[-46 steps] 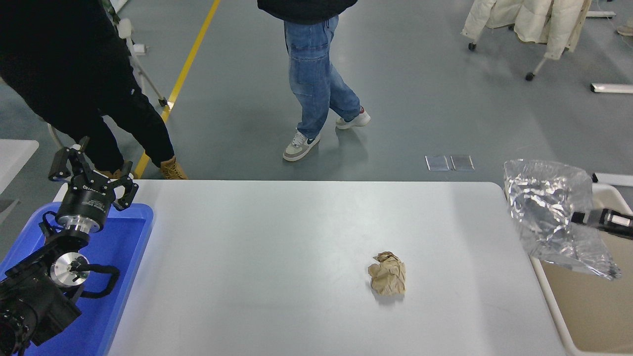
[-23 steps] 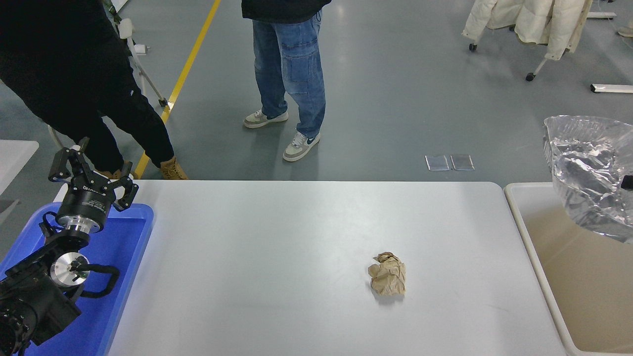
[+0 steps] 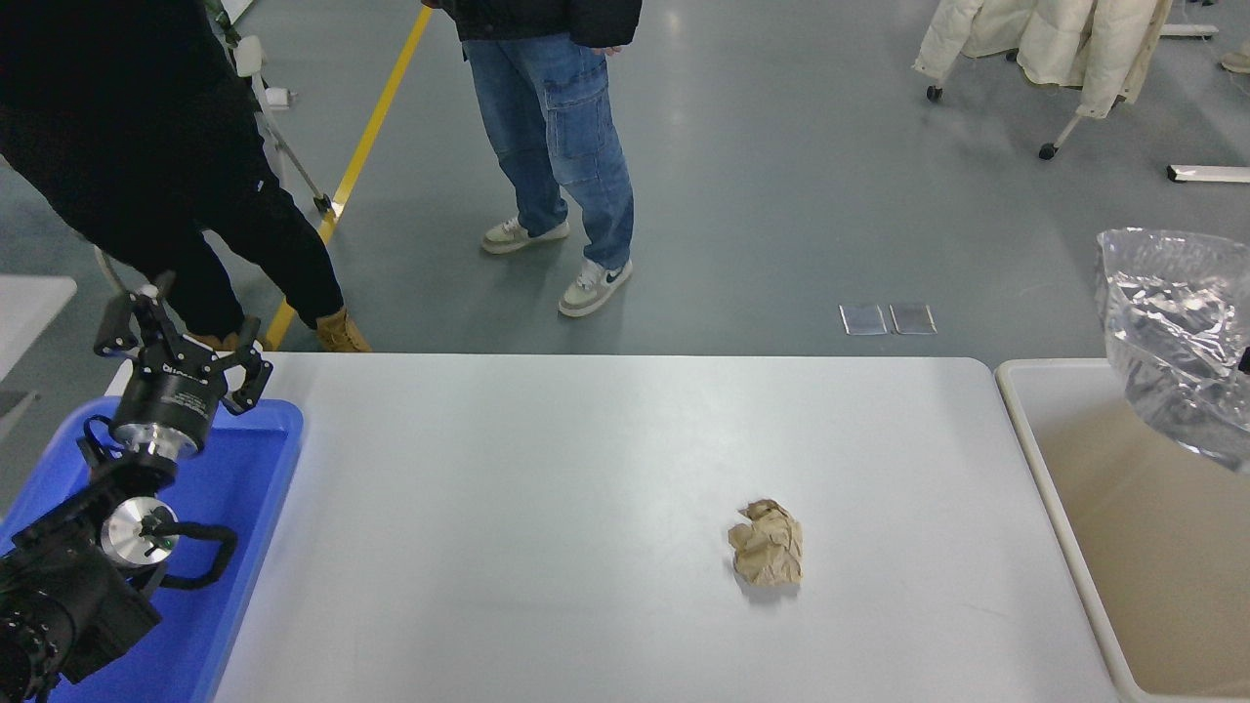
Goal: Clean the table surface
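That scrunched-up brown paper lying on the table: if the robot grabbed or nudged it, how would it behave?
The brown paper ball looks loosely crumpled, so it would probably squash a little when squeezed. It is likely very light, so a push would probably slide it across the smooth white table. Its lumpy, flattened shape suggests it would not roll far.

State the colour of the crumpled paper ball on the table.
Light brown, kraft-like; the paper ball shows in the head view.

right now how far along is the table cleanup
Partly done. The clear plastic wrapper is off the table surface, hanging over the beige bin at the right edge. The crumpled brown paper is left on the table. The left gripper sits parked over the blue tray.
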